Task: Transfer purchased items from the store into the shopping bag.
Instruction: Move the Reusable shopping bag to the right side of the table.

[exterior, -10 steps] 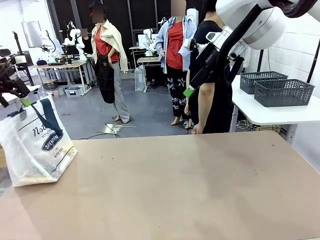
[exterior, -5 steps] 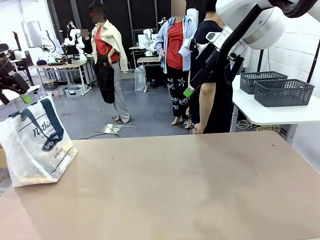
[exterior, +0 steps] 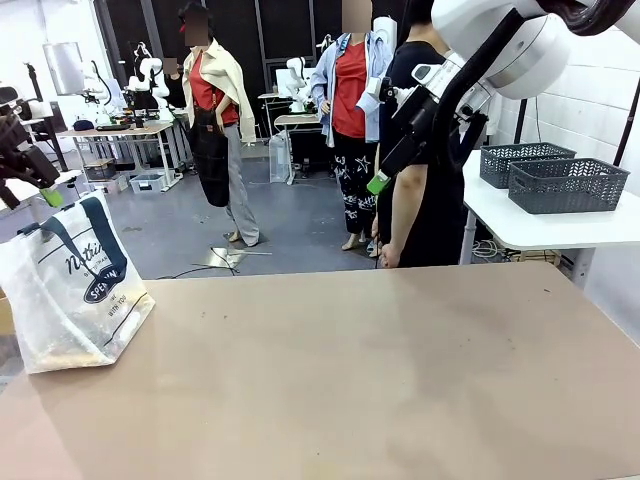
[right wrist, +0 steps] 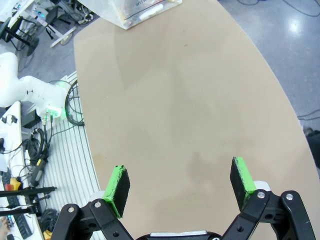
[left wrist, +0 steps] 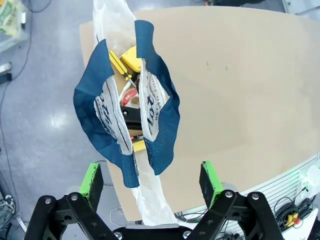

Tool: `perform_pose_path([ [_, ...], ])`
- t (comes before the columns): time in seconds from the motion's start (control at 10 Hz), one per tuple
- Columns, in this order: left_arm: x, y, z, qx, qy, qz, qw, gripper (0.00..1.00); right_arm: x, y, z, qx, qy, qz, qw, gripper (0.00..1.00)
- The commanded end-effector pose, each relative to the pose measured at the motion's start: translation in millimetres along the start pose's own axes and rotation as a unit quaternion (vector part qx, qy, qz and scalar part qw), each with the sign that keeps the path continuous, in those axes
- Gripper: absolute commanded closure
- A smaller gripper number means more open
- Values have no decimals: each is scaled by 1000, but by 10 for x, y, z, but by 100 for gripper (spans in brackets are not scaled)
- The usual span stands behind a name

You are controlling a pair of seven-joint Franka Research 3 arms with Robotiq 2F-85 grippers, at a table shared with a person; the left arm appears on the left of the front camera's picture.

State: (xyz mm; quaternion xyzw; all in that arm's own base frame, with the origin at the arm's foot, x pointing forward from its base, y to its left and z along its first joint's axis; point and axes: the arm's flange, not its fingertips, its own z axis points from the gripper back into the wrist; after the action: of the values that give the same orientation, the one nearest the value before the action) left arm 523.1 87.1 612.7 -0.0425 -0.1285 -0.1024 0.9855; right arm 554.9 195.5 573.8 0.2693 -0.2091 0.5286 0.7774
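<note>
From the front camera I see the shopping bag (exterior: 72, 290) standing at the left end of the tabletop (exterior: 360, 370), upright, its navy print facing me. My left gripper (exterior: 40, 190) hangs just above the bag's mouth; against half a second ago it sits about the same, while a second ago it was lower, closer to the handles. My right gripper (exterior: 385, 170) is raised well away from the bag, in front of the person (exterior: 425, 180) at the far side, unchanged. Two dark grey baskets (exterior: 560, 180) rest on a white side table beyond the bag's far right.

Through the left wrist camera my left gripper (left wrist: 152, 182) has its jaws wide, empty, above the bag (left wrist: 150, 105). Its navy handles flop outward, and yellow and tan purchased items (left wrist: 127, 62) lie inside.

Through the right wrist camera my right gripper (right wrist: 181, 187) has its jaws wide, holding nothing, over bare tabletop (right wrist: 190, 110), the bag (right wrist: 145, 10) at the far edge.
</note>
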Motion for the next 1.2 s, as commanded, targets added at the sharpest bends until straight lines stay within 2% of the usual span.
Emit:
perform_pose_path([
  [0.0,-2,5,6,1,0,4,1000,0,11,5,15,-1,9,-2,1000,0],
  [0.3,0,0,0,0,0,0,1000,0,11,5,15,-1,9,-2,1000,0],
  [0.4,43,-52,24,-34,24,-34,999,0,11,5,15,-1,9,-2,1000,0],
  [0.5,77,-124,64,-119,38,-107,986,0,11,5,15,-1,9,-2,1000,0],
  [0.7,122,-285,78,-162,27,-213,963,0,11,5,15,-1,9,-2,1000,0],
  [0.8,138,-403,113,-180,-11,-264,948,0,11,5,15,-1,9,-2,1000,0],
  [0.9,171,-551,165,-205,-63,-318,924,0,11,5,15,-1,9,-2,1000,0],
  [1.1,234,-706,164,-242,-89,-383,887,0,11,5,15,-1,9,-2,1000,0],
])
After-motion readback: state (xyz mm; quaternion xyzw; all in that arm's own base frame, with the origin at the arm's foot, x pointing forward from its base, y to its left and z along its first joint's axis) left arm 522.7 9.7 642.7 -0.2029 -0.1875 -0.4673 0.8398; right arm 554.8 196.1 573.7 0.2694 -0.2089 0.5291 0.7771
